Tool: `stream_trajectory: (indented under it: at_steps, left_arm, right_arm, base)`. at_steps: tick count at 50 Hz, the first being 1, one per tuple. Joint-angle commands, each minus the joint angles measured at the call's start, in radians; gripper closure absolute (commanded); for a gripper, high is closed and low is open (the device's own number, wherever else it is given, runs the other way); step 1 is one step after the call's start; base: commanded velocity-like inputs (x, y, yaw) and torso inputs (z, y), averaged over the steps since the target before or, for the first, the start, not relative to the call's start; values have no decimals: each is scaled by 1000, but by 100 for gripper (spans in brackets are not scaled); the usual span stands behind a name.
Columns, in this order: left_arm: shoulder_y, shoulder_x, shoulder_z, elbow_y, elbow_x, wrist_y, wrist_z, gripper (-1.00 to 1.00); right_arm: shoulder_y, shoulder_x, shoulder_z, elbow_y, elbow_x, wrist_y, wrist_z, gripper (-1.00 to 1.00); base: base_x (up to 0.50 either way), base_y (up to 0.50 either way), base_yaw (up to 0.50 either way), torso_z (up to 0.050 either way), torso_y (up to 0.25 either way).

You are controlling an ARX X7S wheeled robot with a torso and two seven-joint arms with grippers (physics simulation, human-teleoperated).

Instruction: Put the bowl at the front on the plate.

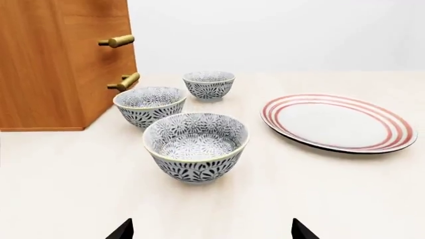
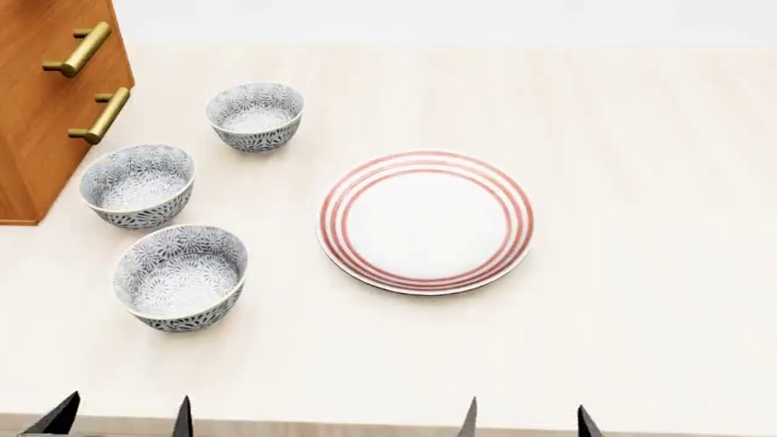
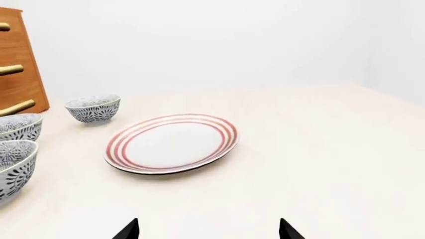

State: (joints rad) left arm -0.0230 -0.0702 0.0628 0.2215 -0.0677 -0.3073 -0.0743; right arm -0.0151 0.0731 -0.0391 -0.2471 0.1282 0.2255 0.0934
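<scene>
Bowl: bowl (image 2: pixel 181 278) stands upright on the table (image 2: pixel 631 300), nearest of 3 patterned bowls to the robot, at the left of the head view; nothing touches it.
Plate: plate (image 2: pixel 427 221) lies flat to the right of the bowl, apart from it, with a strip of bare table between the 2 rims.
Other bowls: middle bowl (image 2: pixel 137 185) sits just behind the front one, rims close but not touching; far bowl (image 2: pixel 255 115) stands further back, apart from both.
Cabinet: wooden cabinet (image 2: pixel 49 100) with 3 brass handles (image 2: pixel 100 116) stands at the far left; the middle bowl is near its front corner.
Left gripper: left gripper (image 1: pixel 211 230) hangs low by the table's near edge, facing the bowl; fingertips spread wide with nothing between them.
Right gripper: right gripper (image 3: pixel 209 230) also sits by the near edge, facing the plate; fingertips likewise apart and empty.
Open room: bare tabletop lies between the bowl and the near edge, and a wide bare stretch runs right of the plate and behind it.
Edges: the table's near edge shows just below the fingertips in the head view.
</scene>
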Motion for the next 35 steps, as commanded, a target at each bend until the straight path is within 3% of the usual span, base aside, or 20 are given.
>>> stream_trajectory:
  at_steps: [1,16,17,22,28,33,35]
  left_arm:
    - [-50,-33,12,246,-41,-295,-24,-100]
    - [-262,-40,-26,530,-145,-718,-42,-100]
    - [-310,-17,-74,560,-194,-833,-33,-100]
    - [-437,-7,-108,613,-230,-985,-45,-100]
    - [-581,5,-137,659,-264,-1131,-57,-100]
    - [-604,0,-142,672,-276,-1137,-60,-100]
    - [-662,13,-169,688,-296,-1209,-56,-100]
  right_arm:
    - [16,46,-9,-247,44,252,49,-100]
    - [161,115,65,-653,145,724,115,-100]
    - [189,118,81,-694,162,783,121,-100]
    - [320,128,125,-796,231,993,141,-100]
    - [527,267,216,-798,750,1161,490,-100]
    - [684,245,314,-781,987,1331,617,-100]
    - [744,264,326,-737,1131,1340,727,-100]
  base:
    - [0,0,0,0,0]
    - [0,0,0,0,0]
    - [0,0,0,0,0]
    - [0,0,0,0,0]
    - [0,0,0,0,0]
    - [0,0,0,0,0]
    - [0,0,0,0,0]
